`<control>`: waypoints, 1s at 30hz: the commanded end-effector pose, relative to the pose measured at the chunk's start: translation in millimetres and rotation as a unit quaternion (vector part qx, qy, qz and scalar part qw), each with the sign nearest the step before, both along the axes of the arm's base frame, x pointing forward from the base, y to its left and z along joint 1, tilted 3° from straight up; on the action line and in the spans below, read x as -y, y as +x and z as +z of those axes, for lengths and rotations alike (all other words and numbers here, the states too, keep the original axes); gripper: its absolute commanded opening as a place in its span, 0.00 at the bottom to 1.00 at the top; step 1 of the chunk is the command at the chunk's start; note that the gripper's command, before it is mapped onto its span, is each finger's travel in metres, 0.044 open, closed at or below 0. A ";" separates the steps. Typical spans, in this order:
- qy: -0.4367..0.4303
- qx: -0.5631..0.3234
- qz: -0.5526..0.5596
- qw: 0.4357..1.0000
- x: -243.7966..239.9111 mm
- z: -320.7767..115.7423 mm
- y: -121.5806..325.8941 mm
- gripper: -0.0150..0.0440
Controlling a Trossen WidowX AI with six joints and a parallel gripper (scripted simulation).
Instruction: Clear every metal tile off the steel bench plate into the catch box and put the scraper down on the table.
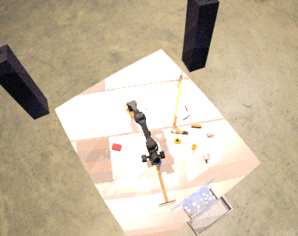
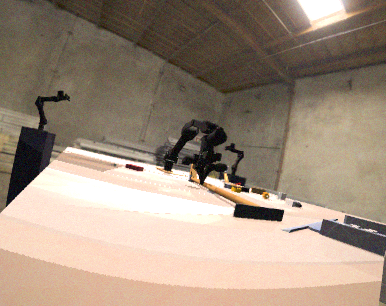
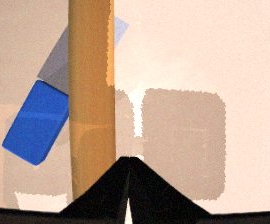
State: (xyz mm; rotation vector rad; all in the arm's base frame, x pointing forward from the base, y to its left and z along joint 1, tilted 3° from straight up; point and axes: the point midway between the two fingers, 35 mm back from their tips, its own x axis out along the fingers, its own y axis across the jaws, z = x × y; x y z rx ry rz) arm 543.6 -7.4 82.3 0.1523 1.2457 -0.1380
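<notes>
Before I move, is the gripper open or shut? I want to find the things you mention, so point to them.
Shut: in the wrist view the gripper [image 1: 155,159] [image 2: 202,182] [image 3: 129,159] has its fingertips together, with the scraper's handle [image 1: 162,181] [image 2: 225,192] [image 3: 92,65] running past, not between them.

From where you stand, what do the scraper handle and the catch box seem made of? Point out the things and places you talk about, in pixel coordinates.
Scraper handle [image 1: 162,183] [image 3: 91,75]: probably wood, smooth finish, going by its even orange-brown colour. Catch box [image 1: 196,231] [image 2: 353,237]: perhaps metal, matt dark grey walls, though painted plastic could look alike.
</notes>
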 end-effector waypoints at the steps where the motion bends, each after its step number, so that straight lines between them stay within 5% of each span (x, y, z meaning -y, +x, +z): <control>1: 0.002 -0.006 0.002 1.000 -9.7 -6.7 2.3 0.25; 30: 0.001 0.015 0.000 1.000 -18.7 24.3 1.3 0.25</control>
